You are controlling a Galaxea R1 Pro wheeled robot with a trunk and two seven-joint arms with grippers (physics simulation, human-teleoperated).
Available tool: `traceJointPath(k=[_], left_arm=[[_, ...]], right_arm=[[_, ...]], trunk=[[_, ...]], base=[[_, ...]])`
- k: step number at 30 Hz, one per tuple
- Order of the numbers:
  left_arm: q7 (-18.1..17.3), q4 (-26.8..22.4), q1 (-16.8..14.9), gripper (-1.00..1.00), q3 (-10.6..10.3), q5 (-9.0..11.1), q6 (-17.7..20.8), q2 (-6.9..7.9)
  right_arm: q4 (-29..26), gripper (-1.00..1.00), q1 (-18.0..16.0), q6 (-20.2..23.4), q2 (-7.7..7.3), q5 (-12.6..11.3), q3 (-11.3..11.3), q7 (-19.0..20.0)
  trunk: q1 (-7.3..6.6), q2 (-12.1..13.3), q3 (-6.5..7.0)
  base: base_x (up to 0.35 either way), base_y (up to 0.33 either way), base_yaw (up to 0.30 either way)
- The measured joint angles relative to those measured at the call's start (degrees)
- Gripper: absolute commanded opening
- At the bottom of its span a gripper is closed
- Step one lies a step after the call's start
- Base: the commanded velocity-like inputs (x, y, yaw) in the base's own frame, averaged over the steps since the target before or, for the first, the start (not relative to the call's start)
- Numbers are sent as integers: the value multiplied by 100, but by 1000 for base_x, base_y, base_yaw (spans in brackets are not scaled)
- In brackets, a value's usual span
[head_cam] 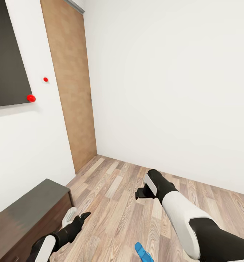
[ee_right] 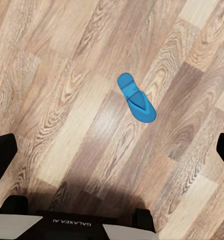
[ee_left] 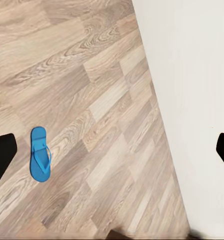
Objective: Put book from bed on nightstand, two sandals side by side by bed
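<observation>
One bright blue sandal [head_cam: 143, 252] lies flat on the wood-plank floor, close in front of me between my two arms. In the left wrist view the sandal [ee_left: 40, 153] sits near one fingertip, and in the right wrist view the sandal [ee_right: 136, 98] lies a little ahead of the fingers. My left gripper [head_cam: 77, 215] hangs open above the floor beside a dark cabinet, its fingers spread wide and empty [ee_left: 112, 155]. Over bare planks, my right gripper [head_cam: 141, 193] is also open and holds nothing [ee_right: 112, 152]. The book and the bed are out of view.
A low dark brown cabinet [head_cam: 31, 214] stands against the left wall under a dark wall panel [head_cam: 7, 54]. A tall wood-coloured door panel [head_cam: 73, 87] fills the room's corner. White walls close off the left and the far side.
</observation>
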Motion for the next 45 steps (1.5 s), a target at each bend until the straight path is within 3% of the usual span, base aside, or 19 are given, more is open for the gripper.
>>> traceJointPath(k=[5, 16, 24, 28, 30, 35, 45], left_arm=[[3, -102, 0, 100, -3, 108, 414, 67], [3, -151, -1, 100, 2, 189, 841, 224], [2, -160, -1, 100, 36, 238, 1396, 314], [-6, -164, -1, 100, 38, 243, 1502, 323], [-11, -175, -1, 100, 41, 246, 1542, 326], [-17, -224, -1, 100, 75, 239, 1555, 329], [-20, -257, -1, 100, 175, 240, 1571, 336]], right_arm=[[101, 100, -55, 12, 0, 3, 5, 14], [306, 100, -85, -39, 0, 27, 25, 18], [317, 100, -95, -145, 0, 41, 123, 17], [337, 100, -97, -400, 0, 44, 352, 25], [369, 100, -97, -527, 0, 45, 619, 33], [458, 100, -97, -623, 0, 36, 996, 99], [539, 100, -98, -648, 0, 35, 1201, 277]], trunk=[[110, -201, -90], [352, -642, -288], [527, -963, -431], [615, -1123, -503], [659, -1204, -539], [769, -1404, -629], [989, -1805, -808]], base=[[0, 0, 0], [0, 0, 0], [0, 0, 0], [0, 0, 0], [0, 0, 0], [0, 0, 0], [0, 0, 0]])
